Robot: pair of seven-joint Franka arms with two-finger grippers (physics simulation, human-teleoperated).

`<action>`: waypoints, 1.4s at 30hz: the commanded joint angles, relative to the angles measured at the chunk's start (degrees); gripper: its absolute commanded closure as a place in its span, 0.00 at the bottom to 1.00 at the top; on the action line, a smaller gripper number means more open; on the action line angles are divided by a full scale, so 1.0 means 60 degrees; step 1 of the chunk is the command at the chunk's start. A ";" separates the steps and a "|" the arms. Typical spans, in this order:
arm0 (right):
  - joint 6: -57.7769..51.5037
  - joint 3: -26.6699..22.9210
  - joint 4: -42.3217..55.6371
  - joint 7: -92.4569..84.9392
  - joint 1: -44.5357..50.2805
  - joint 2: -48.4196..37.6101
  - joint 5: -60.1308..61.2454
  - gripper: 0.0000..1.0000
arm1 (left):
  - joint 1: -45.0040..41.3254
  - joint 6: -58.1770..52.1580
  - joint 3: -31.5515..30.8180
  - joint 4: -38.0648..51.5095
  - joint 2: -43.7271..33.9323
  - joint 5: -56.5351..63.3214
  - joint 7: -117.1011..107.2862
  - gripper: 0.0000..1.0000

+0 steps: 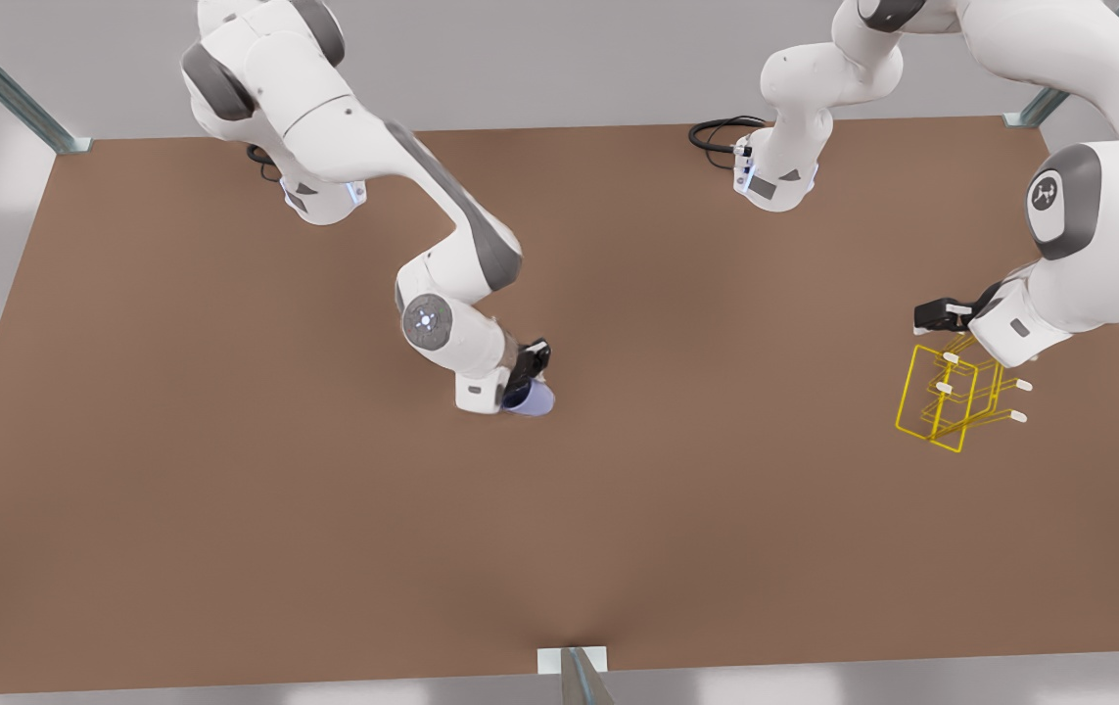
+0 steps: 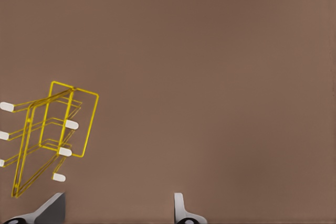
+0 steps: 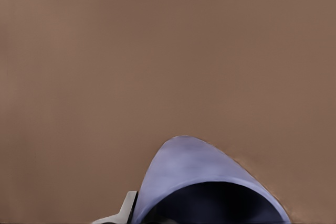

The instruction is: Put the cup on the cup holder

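While we surveyed the front view, we noted one matte brown table point(image 1: 226, 509), flat and uniform in finish, carrying two white Franka arms with grey joints.

The cup point(image 1: 532, 399) sat near the table's centre, a smooth lavender-blue tapered shell without a handle. In the right wrist view the cup point(image 3: 205, 182) showed a rounded wall and a dark open mouth facing the camera. We counted one cup.

The right gripper point(image 1: 526, 377) stood at the cup, its black fingers against the rim, and we judged it closed on the cup; one pale finger point(image 3: 127, 207) lay touching the cup's wall in the right wrist view.

The cup holder point(image 1: 951, 397) stood at roughly three o'clock from the cup and well apart from it, a thin yellow wire frame of rectangular loops. We counted one holder; four white-tipped prongs were clear in the front view, while the left wrist view showed the holder point(image 2: 50, 135) with six white tips.

The left gripper point(image 1: 941, 315) hung just at twelve o'clock of the holder, apart from it. Its two pale fingers point(image 2: 178, 205) stood spread wide with nothing between them.
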 commanded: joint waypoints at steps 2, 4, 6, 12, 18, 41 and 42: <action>0.0609 0.0079 0.1530 0.0764 0.0603 0.1118 0.5063 0.79 | 0.0001 -0.0093 0.0011 0.0004 -0.0004 0.0017 0.0249 0.00; 0.1427 0.0079 0.2862 -0.0275 0.1057 0.2099 0.5723 0.79 | 0.0001 -0.0107 0.0011 0.0004 -0.0004 0.0003 0.0235 0.00; 0.2293 0.0108 0.3977 -0.1756 0.1643 0.3168 0.6880 0.79 | 0.0045 -0.0107 0.0011 0.0004 -0.0004 0.0003 0.0249 0.00; 0.2469 0.0152 0.5559 -0.4744 0.1790 0.5439 0.7291 0.79 | 0.0060 -0.0093 0.0011 0.0004 0.0098 0.0017 0.0249 0.00; 0.2469 0.0152 0.5574 -0.4950 0.1878 0.5499 0.7672 0.73 | 0.0045 -0.0093 0.0011 0.0004 0.0142 0.0017 0.0249 0.00; -0.8224 -0.0185 0.3013 -0.0191 -0.3820 -0.2218 -0.7372 0.00 | -0.3543 0.2452 -0.0062 -0.0858 0.1622 -0.0437 -1.4570 0.00; -0.8239 -0.0185 0.2324 -0.0087 -0.4025 -0.3084 -0.7284 0.00 | -0.3807 0.4372 -0.0062 -0.1840 0.1578 -0.0437 -1.7076 0.00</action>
